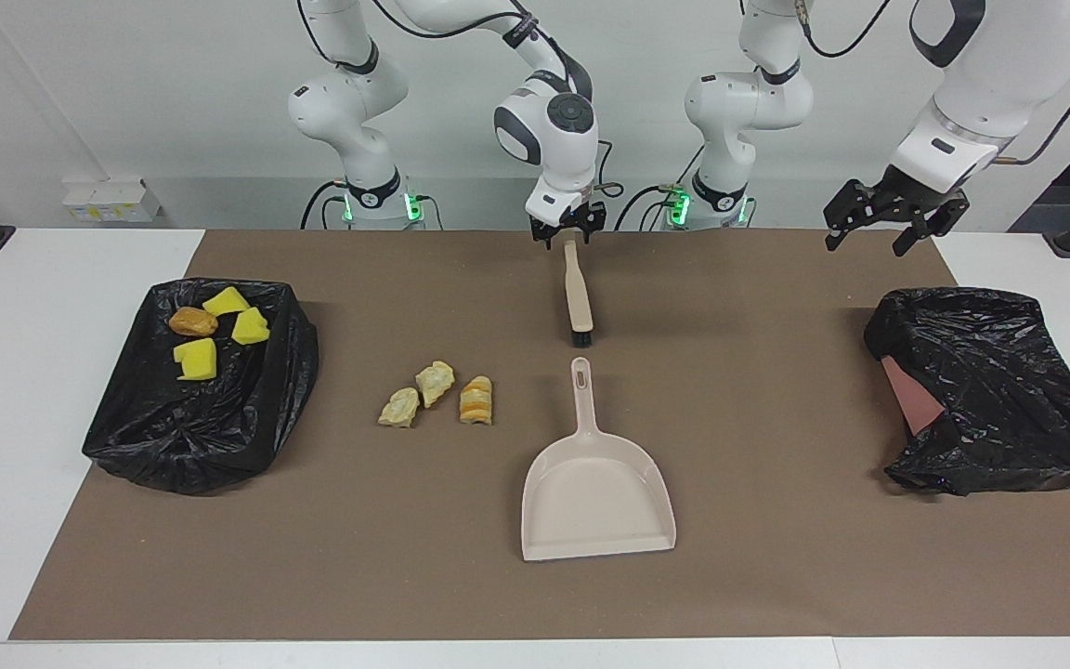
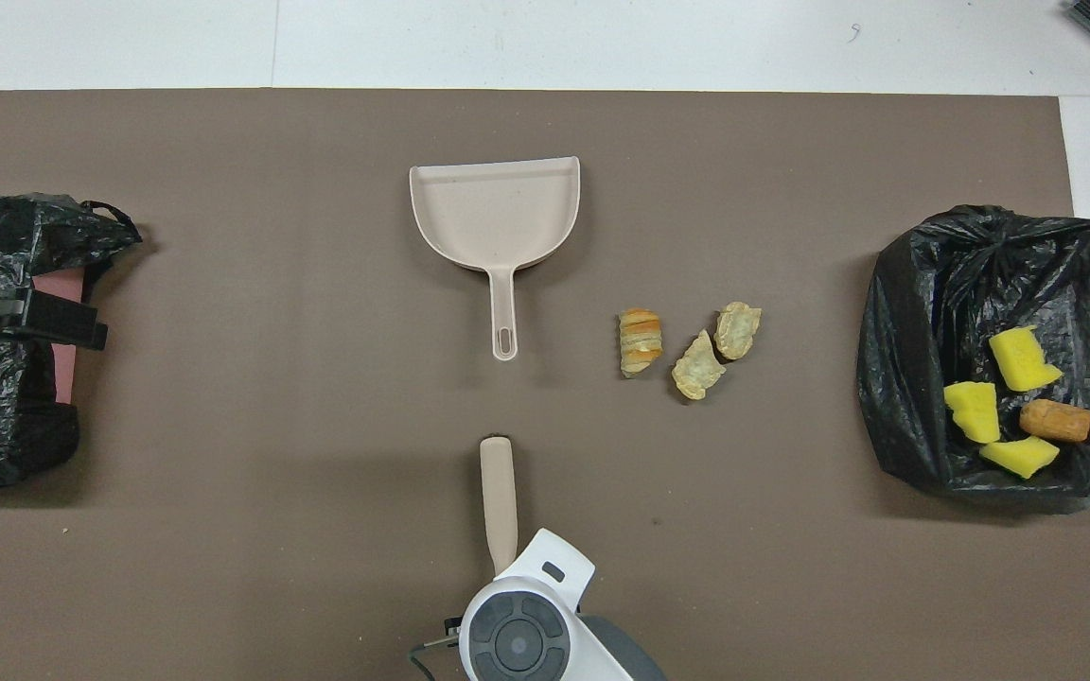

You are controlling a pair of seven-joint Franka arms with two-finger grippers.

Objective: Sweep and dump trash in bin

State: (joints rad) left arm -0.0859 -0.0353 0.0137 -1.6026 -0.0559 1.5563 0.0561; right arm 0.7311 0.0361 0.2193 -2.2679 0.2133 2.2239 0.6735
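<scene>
A white table (image 1: 24, 390) is covered by a brown mat (image 1: 739, 576). On it are laid two black bags (image 1: 210, 427), a brush (image 1: 578, 297), a dustpan (image 1: 596, 492) and three bread-like pieces (image 1: 437, 395).
</scene>
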